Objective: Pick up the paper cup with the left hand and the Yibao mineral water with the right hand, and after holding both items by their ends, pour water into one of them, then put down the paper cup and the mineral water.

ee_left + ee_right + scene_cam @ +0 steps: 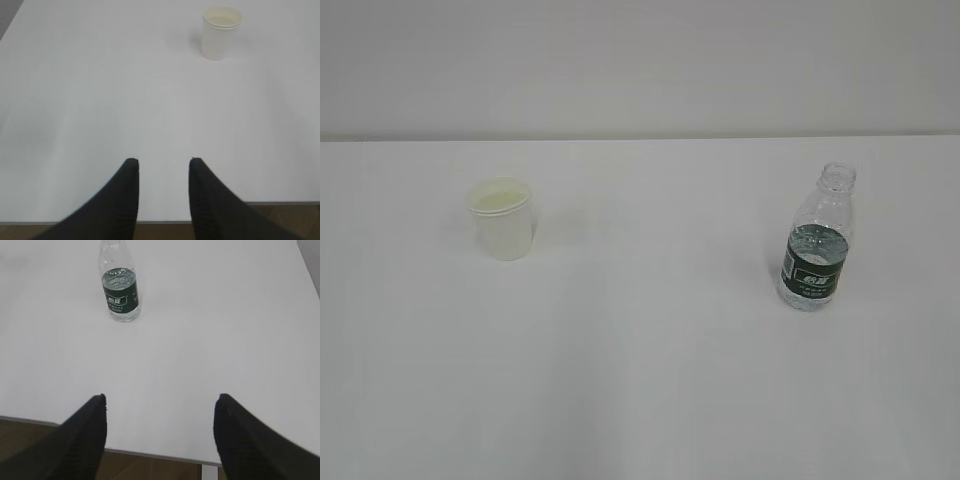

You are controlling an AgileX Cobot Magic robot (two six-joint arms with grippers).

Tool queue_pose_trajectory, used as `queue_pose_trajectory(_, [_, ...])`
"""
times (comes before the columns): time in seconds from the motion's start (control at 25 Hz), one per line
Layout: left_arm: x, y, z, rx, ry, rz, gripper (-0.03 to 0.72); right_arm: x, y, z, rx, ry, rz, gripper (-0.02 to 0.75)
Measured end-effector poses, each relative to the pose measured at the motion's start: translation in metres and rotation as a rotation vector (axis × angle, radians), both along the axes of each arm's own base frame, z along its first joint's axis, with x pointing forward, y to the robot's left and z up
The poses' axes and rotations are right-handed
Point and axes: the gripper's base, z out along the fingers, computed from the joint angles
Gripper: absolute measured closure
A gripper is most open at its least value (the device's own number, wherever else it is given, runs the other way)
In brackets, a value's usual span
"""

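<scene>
Left hand: the black two-pronged gripper [161,165] is hovering over the near edge of the white table [100,100], its prongs standing a modest gap apart and gripping nothing; only table surface is showing between them.
Right hand: the black gripper [161,402] is likewise hovering above the table's near edge, its two prongs standing wide apart with nothing between them.
Paper cup: the small white tapered paper cup [501,218] with a rolled rim and pale yellowish inside is standing upright on the left part of the table in the exterior view; in the left wrist view the same cup [220,32] is sitting well ahead of the prongs and off to their right, touching neither.
Mineral water: the small clear ribbed plastic bottle [817,240] with a dark green label bearing white print is standing upright on the right part of the table, its neck open and uncapped; in the right wrist view the bottle [119,282] is standing well ahead of the prongs, in line with the left one.
Spacing: cup and bottle are resting well apart, with bare white tabletop lying between them.
Background: a pale plain wall [640,60] is rising behind the far table edge.
Arms in exterior view: neither arm is showing in that picture.
</scene>
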Motion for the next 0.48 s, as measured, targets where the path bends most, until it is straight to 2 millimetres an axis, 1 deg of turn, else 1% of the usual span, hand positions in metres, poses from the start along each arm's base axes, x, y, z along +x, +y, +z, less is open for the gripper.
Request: queue_pose_trajectory(0.48, [0.0008, 0.0017, 0.0002, 0.015, -0.009, 0.013, 0.448, 0.0057, 0.0028, -0.0047, 0.014, -0.015, 0.014, 0.234])
